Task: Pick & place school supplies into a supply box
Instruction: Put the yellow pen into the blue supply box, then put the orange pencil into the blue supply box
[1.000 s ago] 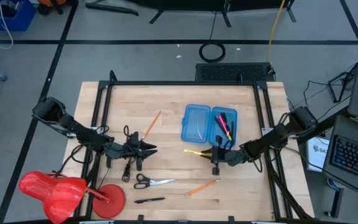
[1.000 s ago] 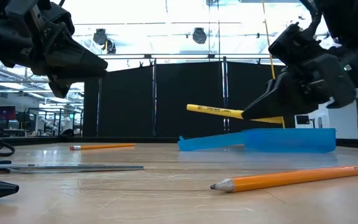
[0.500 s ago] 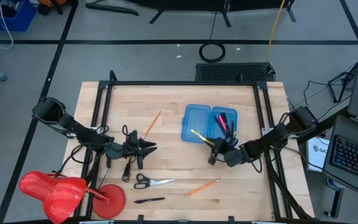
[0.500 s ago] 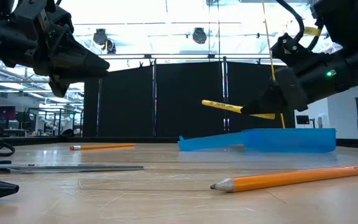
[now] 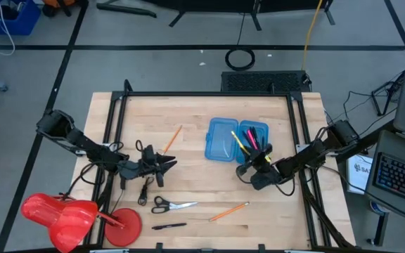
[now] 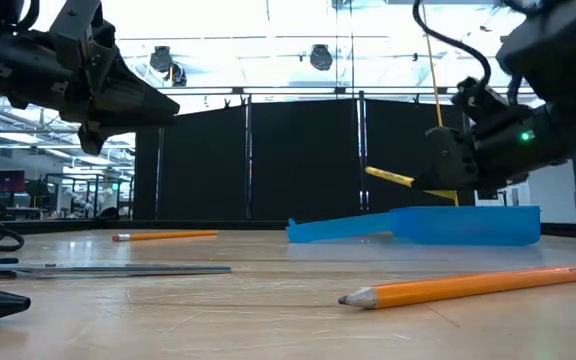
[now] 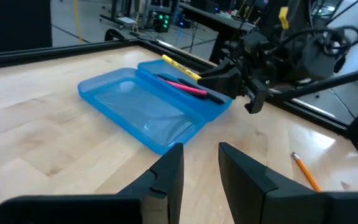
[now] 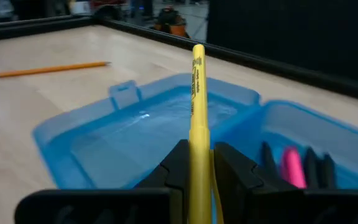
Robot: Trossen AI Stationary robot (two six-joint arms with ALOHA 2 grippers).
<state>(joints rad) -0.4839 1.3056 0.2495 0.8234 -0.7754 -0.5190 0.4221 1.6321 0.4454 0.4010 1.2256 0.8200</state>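
The blue supply box (image 5: pixel 223 139) lies open on the table. Its right half (image 5: pixel 254 136) holds a pink marker (image 8: pixel 291 167) and black pens. My right gripper (image 5: pixel 253 157) hangs just above the box's near edge, shut on a yellow marker (image 5: pixel 239 143). My left gripper (image 5: pixel 164 165) hovers open above the table, left of the box, touching nothing. An orange pencil (image 5: pixel 171 140), scissors (image 5: pixel 173 205), a second orange pencil (image 5: pixel 228 211) and a black pen (image 5: pixel 169 226) lie flat on the wood. My right gripper pinches the yellow marker's near end (image 8: pixel 197 144) between its two fingers. The fingers come roughly level from the table's near right and lie along the marker. The marker is lifted clear, and its free end (image 6: pixel 373 172) slants slightly up over the open box (image 8: pixel 135 134).
A red plastic object (image 5: pixel 69 214) sits at the table's near left corner. Black cable (image 5: pixel 145 190) trails under the left arm. A black frame rail (image 5: pixel 209 93) borders the table. Bare wood lies between the box and the scissors.
My right gripper has carried the yellow marker toward the far edge and slightly right, from the near side of the box to over it. It has turned, so the marker's free end now points far-left over the box, not left. My left gripper has barely moved.
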